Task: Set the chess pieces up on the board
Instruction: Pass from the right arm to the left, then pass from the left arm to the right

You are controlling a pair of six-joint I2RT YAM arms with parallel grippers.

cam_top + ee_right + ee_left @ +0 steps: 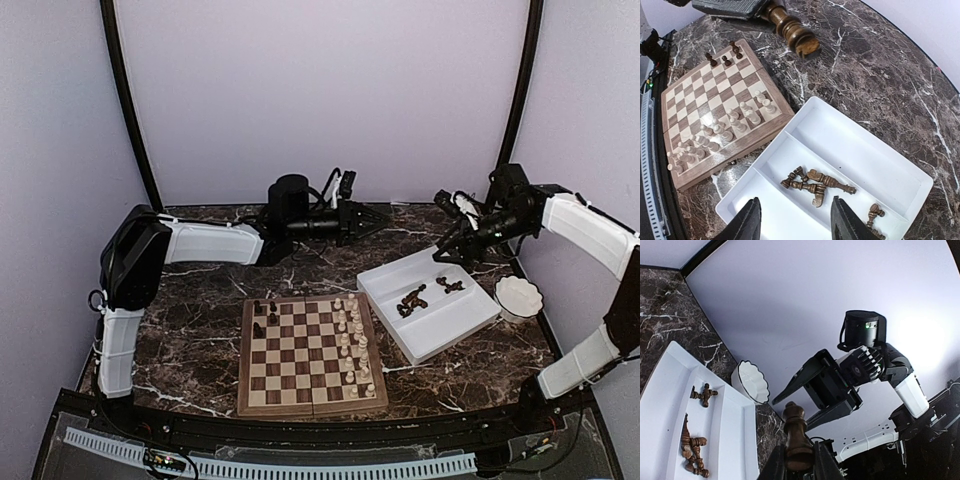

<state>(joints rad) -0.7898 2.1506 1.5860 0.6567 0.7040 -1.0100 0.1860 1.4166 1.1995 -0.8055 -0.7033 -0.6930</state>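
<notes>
Chess pieces (265,315), dark: a few standing at far-left corner of board (300,372), middle of table (200,330); one clamped sideways in left gripper (799,456), aloft beyond board; two clusters lying in white tray (445,335) beside board, below right gripper (796,220), jaws apart, empty. Judged early: most dark squares unfilled. Cream pieces (350,345) ranked along right side. Counts and piece types too small to tell
</notes>
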